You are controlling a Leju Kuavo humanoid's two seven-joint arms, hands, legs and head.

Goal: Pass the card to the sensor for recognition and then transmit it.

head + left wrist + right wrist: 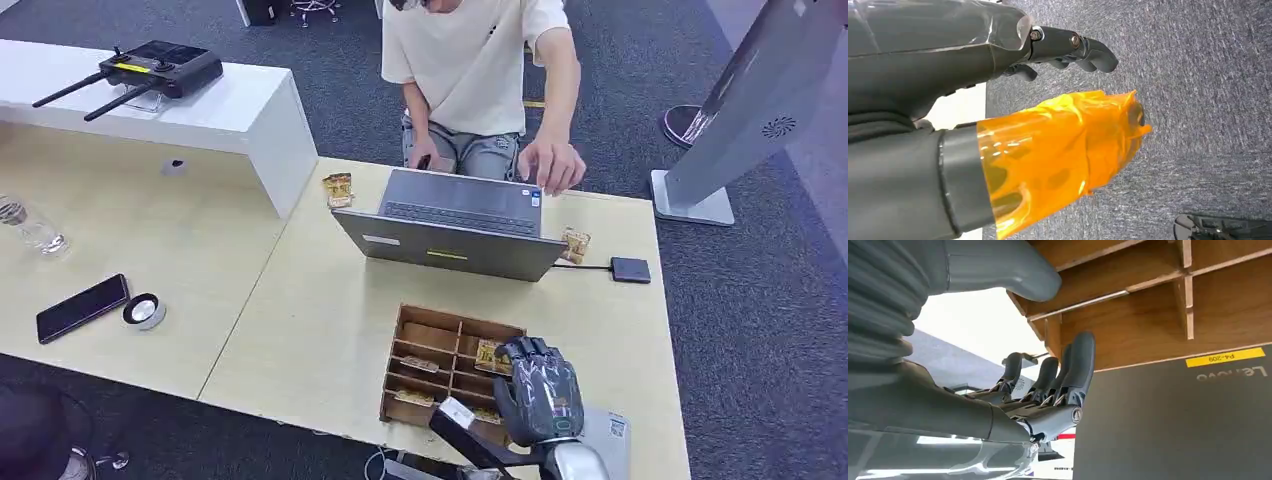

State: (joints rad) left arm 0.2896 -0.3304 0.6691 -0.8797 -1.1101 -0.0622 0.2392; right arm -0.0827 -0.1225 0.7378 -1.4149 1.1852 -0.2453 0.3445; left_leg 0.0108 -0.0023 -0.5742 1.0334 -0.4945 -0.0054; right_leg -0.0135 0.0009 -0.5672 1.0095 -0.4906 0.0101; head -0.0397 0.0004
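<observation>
Nearest, the right hand (538, 390) hovers over the right side of the wooden tray (425, 368) on the table (300, 320), its fingers (1075, 372) apart and slightly bent, holding nothing. Cards (490, 357) lie in the tray's compartments, one just beside the fingertips, and behind the tray stands a grey laptop (450, 225) with a person's hand (552, 165) at its far corner. Over grey carpet (1198, 75) hangs the left hand (1068, 47), fingers only slightly bent and empty, its thumb wrapped in orange film (1063, 150).

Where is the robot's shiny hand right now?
In the head view, the right hand hovers over the near right side of the brown wooden compartment box, below the grey laptop.
</observation>
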